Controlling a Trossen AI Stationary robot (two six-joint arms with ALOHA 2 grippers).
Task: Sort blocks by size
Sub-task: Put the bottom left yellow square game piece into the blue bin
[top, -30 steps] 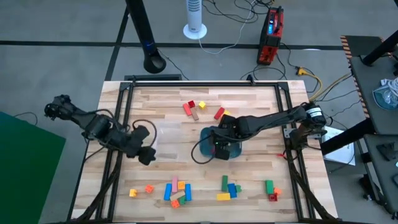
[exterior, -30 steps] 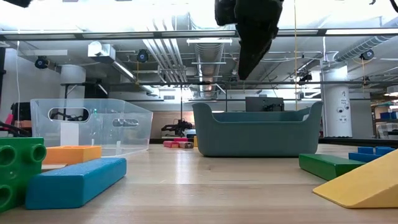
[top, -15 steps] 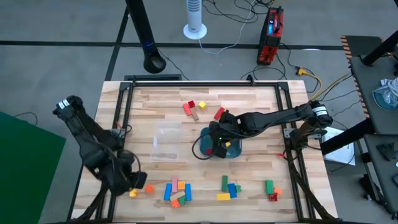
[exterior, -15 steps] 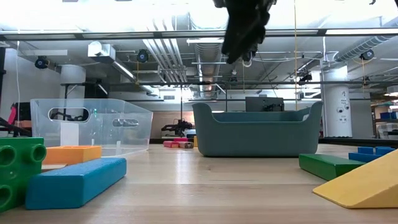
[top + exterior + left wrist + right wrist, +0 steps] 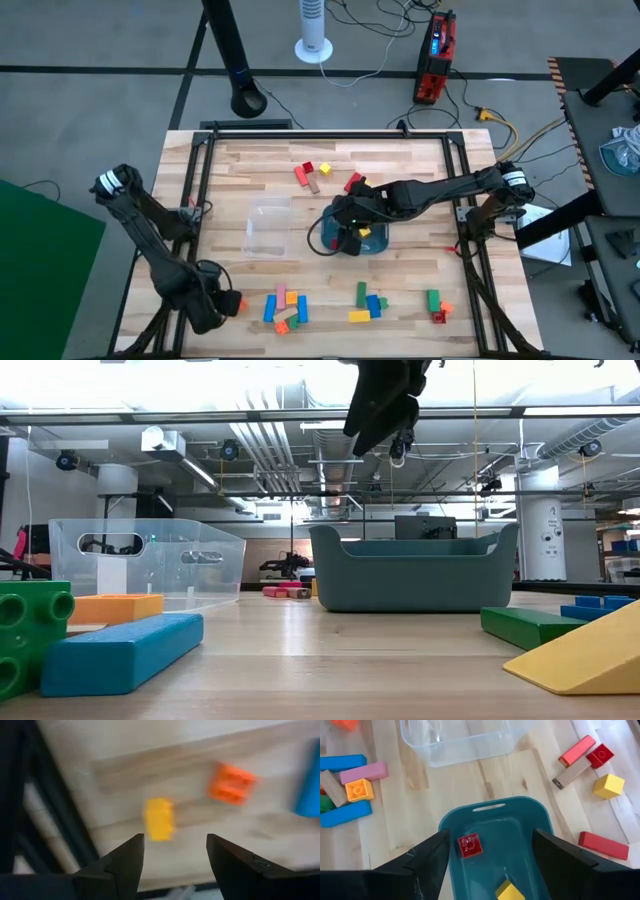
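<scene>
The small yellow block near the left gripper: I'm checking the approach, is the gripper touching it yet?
Apart. In the left wrist view the small yellow block lies on the wooden table, with bare wood between it and the open left gripper.

Blocks (image 5: 285, 305) scattered across tabletop; red cube (image 5: 470, 845) and yellow cube (image 5: 509, 891) inside tray.

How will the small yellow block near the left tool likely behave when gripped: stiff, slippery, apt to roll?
The yellow block looks like a rigid studded toy brick, so it is probably stiff and light. Its flat sides suggest it would slide, not roll, if nudged on the table. Being short, it may twist between the open left tool fingers if caught off-centre.
</scene>
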